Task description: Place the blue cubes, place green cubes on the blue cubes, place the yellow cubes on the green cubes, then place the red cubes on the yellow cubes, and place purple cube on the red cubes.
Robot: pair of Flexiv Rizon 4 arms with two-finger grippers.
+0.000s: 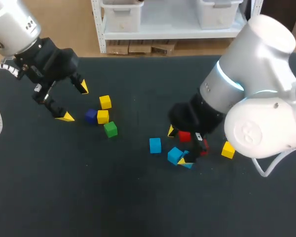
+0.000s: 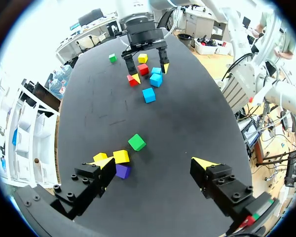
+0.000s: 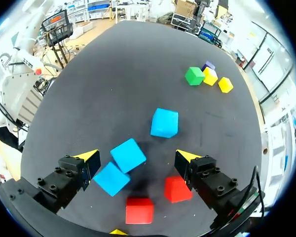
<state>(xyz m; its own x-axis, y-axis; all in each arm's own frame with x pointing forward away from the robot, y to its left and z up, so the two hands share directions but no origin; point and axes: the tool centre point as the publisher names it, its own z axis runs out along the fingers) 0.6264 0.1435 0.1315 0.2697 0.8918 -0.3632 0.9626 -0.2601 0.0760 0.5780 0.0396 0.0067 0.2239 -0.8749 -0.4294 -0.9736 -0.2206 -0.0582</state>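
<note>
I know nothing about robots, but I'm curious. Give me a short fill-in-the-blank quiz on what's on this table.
The left tool and right tool both stand ___. The purple cube lies nearer the ___ tool. By the right tool lie ___ blue cubes. The two red cubes lie by the ___ tool.
Missing words: open; left; three; right.

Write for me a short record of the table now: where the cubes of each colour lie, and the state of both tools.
blue cubes: three, loose by the right tool
red cubes: two, beside the blue ones
left cluster: green cube, purple cube, two yellow cubes, ahead of the left tool
left tool: open, empty
right tool: open, one blue cube between its fingers, not gripped
stacks: none yet
</note>
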